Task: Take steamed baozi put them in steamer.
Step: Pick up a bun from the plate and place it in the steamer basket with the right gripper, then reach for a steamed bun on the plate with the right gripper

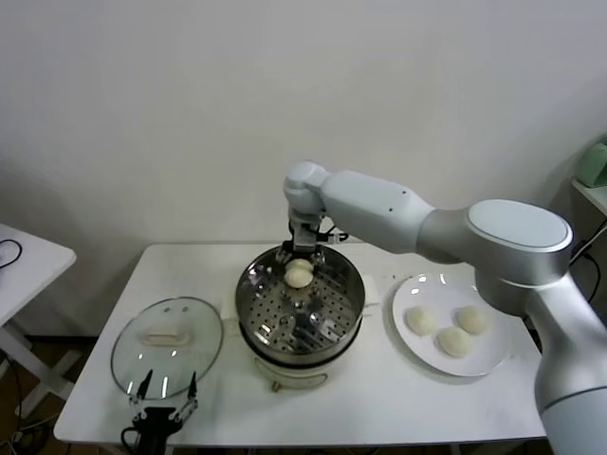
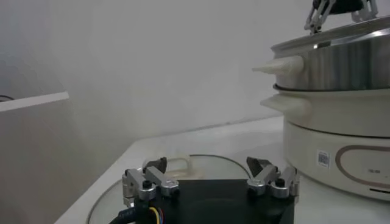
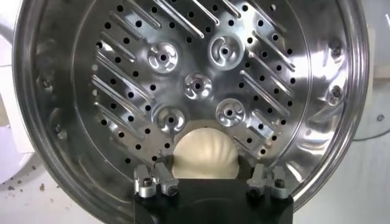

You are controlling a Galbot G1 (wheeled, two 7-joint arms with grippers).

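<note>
The steamer (image 1: pixel 275 318) is a shiny steel pot with a perforated tray on a cream base, at the table's middle. My right gripper (image 1: pixel 302 254) hangs over its far side, letting go of one baozi (image 1: pixel 299 274). In the right wrist view the baozi (image 3: pixel 206 155) sits between the fingers, on the tray (image 3: pixel 198 85). Three more baozi (image 1: pixel 420 319) (image 1: pixel 453 340) (image 1: pixel 471 318) lie on the white plate (image 1: pixel 432 289) to the right. My left gripper (image 1: pixel 163 391) is open and empty, low at the front left over the glass lid.
The clear glass lid (image 1: pixel 166 341) with a cream handle lies flat left of the steamer; it also shows in the left wrist view (image 2: pixel 177 163). The steamer's cream base (image 2: pixel 341 140) stands close to the left gripper (image 2: pixel 207 167). A second white table edge (image 1: pixel 28 256) is at far left.
</note>
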